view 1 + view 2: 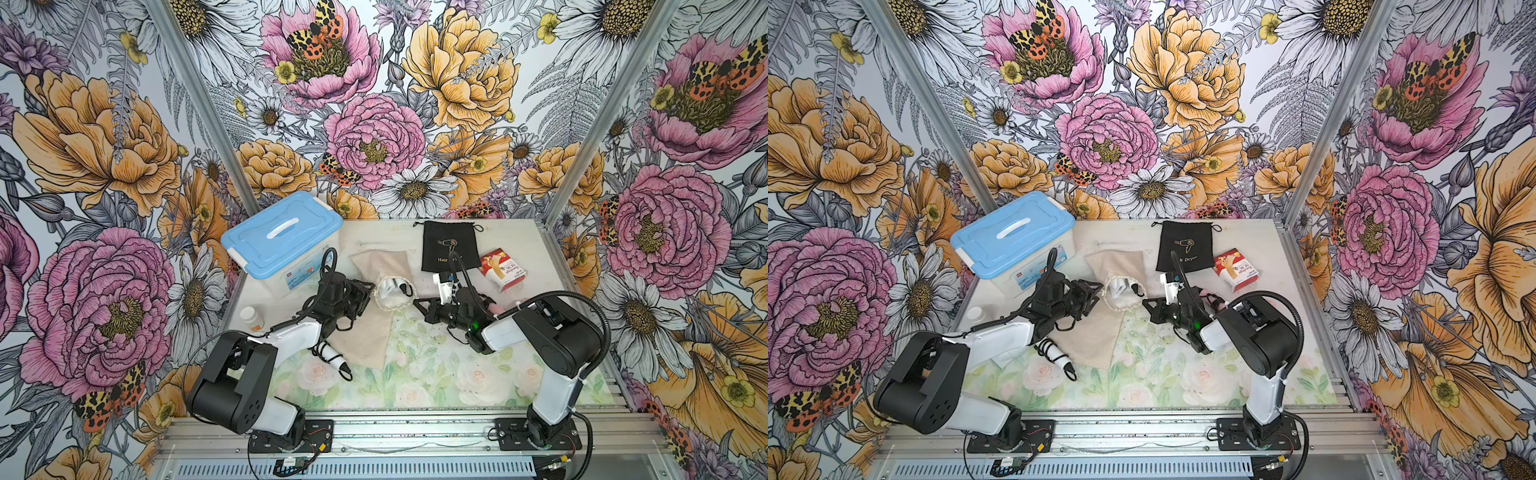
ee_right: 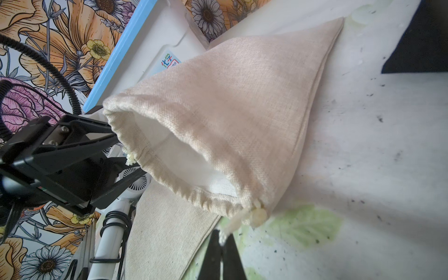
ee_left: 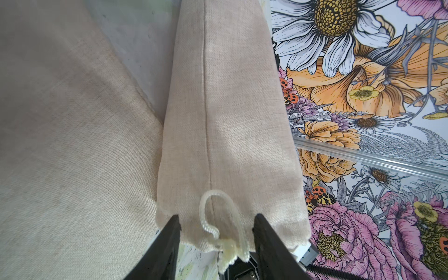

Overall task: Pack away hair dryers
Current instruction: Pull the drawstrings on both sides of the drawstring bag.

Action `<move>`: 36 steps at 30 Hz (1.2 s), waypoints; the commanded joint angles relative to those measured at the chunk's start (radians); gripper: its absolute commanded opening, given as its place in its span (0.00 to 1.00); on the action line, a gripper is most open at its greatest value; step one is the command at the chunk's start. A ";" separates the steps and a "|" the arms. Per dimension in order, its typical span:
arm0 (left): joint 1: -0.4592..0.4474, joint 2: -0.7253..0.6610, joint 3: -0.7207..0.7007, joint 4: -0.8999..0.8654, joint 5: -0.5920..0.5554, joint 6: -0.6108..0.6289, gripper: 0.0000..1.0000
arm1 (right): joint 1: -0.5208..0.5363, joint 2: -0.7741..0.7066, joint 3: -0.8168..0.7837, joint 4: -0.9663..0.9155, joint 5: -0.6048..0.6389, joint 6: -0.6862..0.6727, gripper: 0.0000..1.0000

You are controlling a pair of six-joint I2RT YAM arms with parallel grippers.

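A beige pouch (image 1: 384,266) lies mid-table with its mouth held open; white plastic and black cord (image 1: 395,287) show inside. My left gripper (image 3: 217,215) (image 1: 369,293) has its jaws apart, straddling the hem and a drawstring knot (image 3: 228,249). On the far side of the mouth my right gripper (image 2: 221,238) (image 1: 417,303) is shut on the drawstring (image 2: 232,225). A white hair dryer (image 1: 331,354) (image 2: 114,232), cord wound round its handle, lies under my left arm beside a second flat beige pouch (image 1: 365,336). A bit of pink (image 1: 496,308) shows behind my right wrist.
A blue-lidded storage box (image 1: 282,237) stands at the back left. A black pouch (image 1: 449,245) lies at the back, with a red and white carton (image 1: 503,270) to its right. A small white bottle (image 1: 252,318) stands near the left edge.
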 commanded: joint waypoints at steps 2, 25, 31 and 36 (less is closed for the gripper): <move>-0.011 0.009 0.030 0.032 -0.024 0.002 0.43 | -0.007 0.018 -0.002 0.046 -0.008 -0.001 0.00; 0.003 -0.076 0.049 -0.038 -0.061 0.051 0.00 | -0.006 -0.015 -0.001 0.013 0.004 -0.013 0.00; 0.077 -0.168 0.158 -0.188 -0.063 0.158 0.00 | -0.015 -0.158 0.019 -0.209 0.062 -0.095 0.00; 0.134 -0.193 0.242 -0.261 -0.057 0.225 0.00 | -0.050 -0.275 0.071 -0.409 0.065 -0.153 0.00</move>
